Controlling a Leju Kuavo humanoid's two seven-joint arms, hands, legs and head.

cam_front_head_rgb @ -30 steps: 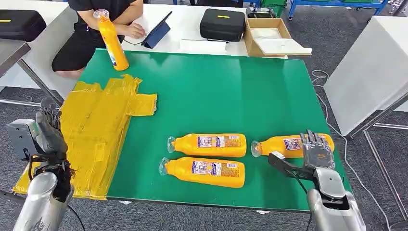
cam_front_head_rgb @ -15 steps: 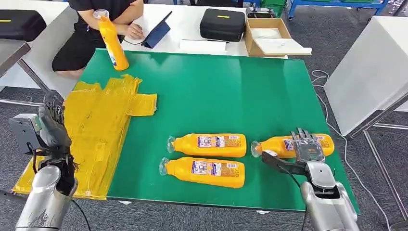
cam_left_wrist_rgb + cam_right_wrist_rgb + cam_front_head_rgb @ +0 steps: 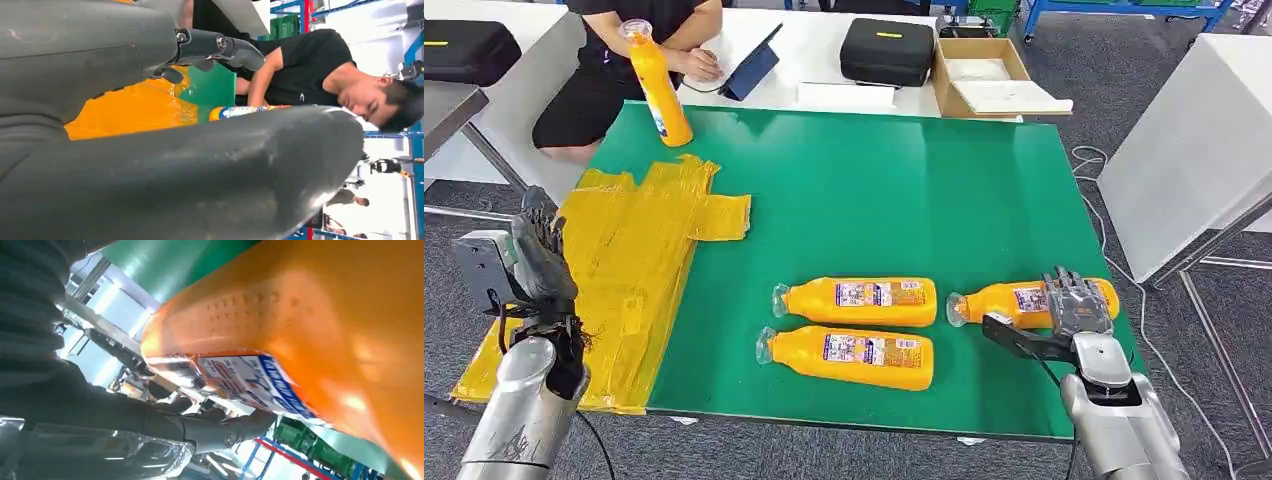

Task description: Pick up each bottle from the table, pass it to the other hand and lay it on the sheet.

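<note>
Bottle (image 3: 1024, 301) (lying flat) under right hand (image 3: 1079, 305), grasp unclear; left hand (image 3: 539, 265) raised, empty, fingers apart.

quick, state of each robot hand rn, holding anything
Left robot hand: open, holds nothing, raised beside the yellow sheet.
Right robot hand: on the rightmost lying bottle, fingers over it; a closed grip cannot be told.

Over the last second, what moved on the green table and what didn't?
The right hand shifted slightly toward the table's right edge and rests over the lying orange plastic bottle nearest that edge; a closed grip isn't clear. The left hand edged slightly inward beside the yellow plastic sheet, holding nothing. The bottle under the hand, two other lying orange bottles and the upright one stayed put.
</note>
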